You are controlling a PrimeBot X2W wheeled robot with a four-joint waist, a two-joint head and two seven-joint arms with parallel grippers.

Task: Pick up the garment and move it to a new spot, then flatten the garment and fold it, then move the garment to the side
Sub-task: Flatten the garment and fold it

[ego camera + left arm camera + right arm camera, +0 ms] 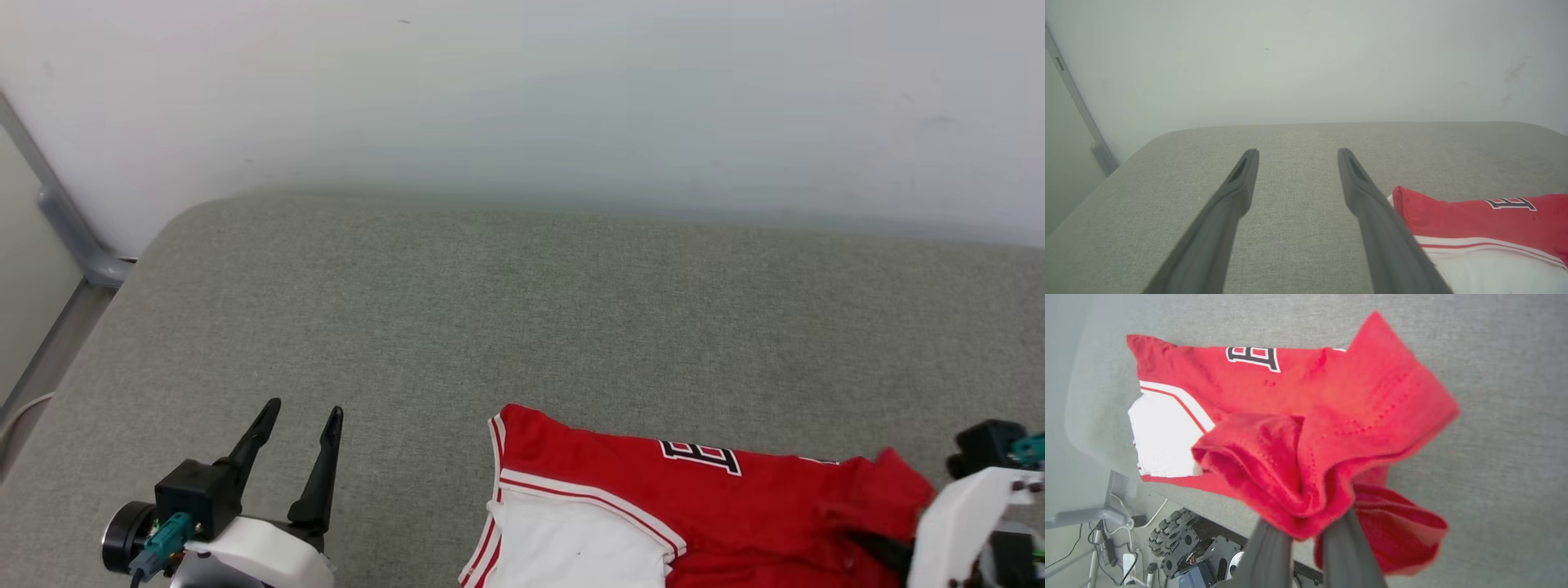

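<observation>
The left tool (304, 407) hovers over the bare grey fabric of the counter (522, 310) at the lower left of the head view; its two dark fingers point toward the wall (522, 98) and stand spread wide with nothing between them. The right tool (1308, 535) reaches in from the lower right, its pale forearm angled inward; its fingers are pinched tight on a bunched red fold of the garment (735, 506), holding that end raised. The rest of the garment lies flat by the counter's near edge, with the white sleeve (571, 547) toward the left tool.

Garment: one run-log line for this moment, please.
garment: on grey pad, one end bunched and lifted | right gripper: jaws shut on garment | left gripper: jaws open, empty, beside garment
</observation>
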